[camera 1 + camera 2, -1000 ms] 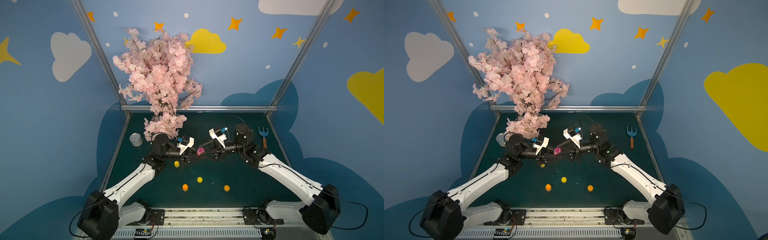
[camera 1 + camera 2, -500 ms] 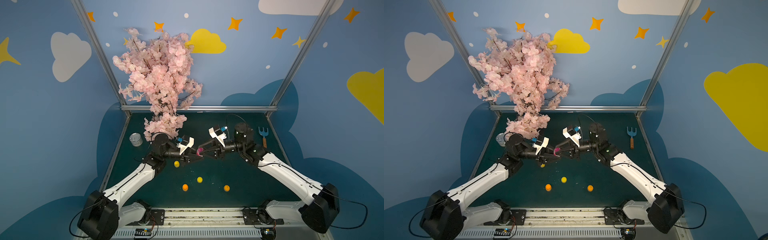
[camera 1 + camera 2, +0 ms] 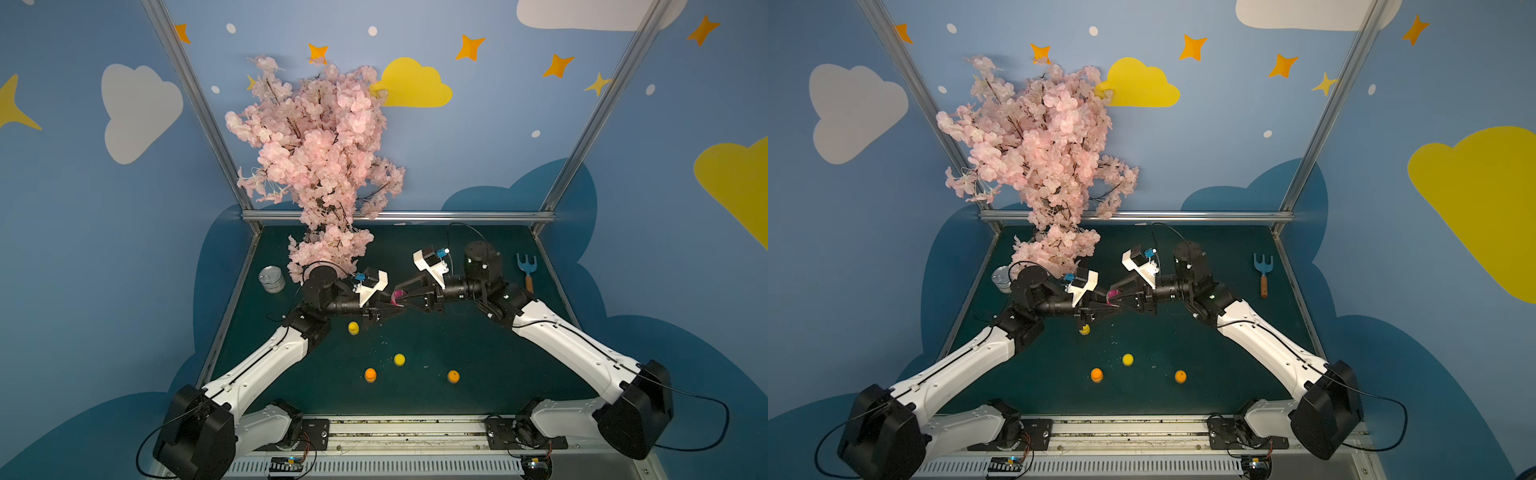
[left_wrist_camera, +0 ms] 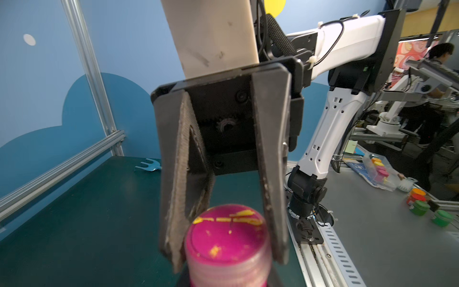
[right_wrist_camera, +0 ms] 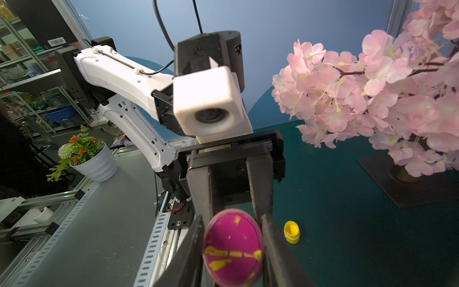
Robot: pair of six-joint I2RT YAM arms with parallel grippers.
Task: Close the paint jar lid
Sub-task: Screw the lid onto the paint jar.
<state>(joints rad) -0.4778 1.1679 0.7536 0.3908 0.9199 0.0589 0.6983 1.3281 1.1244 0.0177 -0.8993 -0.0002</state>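
The paint jar [image 3: 397, 296] [image 3: 1113, 295] is small and magenta, and hangs in mid-air between my two arms in both top views. My left gripper [image 3: 392, 309] is shut on its body from below; its jaws are almost hidden under the jar in the left wrist view. The lid [image 4: 226, 236] [image 5: 232, 248] is magenta, streaked with yellow paint, and sits on the jar's top. My right gripper [image 5: 233, 218] [image 4: 227, 248] is shut on the lid, one finger against each side of its rim.
On the green table [image 3: 478, 345] stand two yellow jars [image 3: 353, 328] [image 3: 399, 359] and two orange ones [image 3: 370, 375] [image 3: 453, 376]. A tin can [image 3: 272, 279] sits at the far left, a blue rake [image 3: 527, 270] at the far right. A pink blossom tree [image 3: 320, 166] overhangs the back left.
My right gripper's jaws have narrowed onto the lid. Both arms and the jar have barely shifted.
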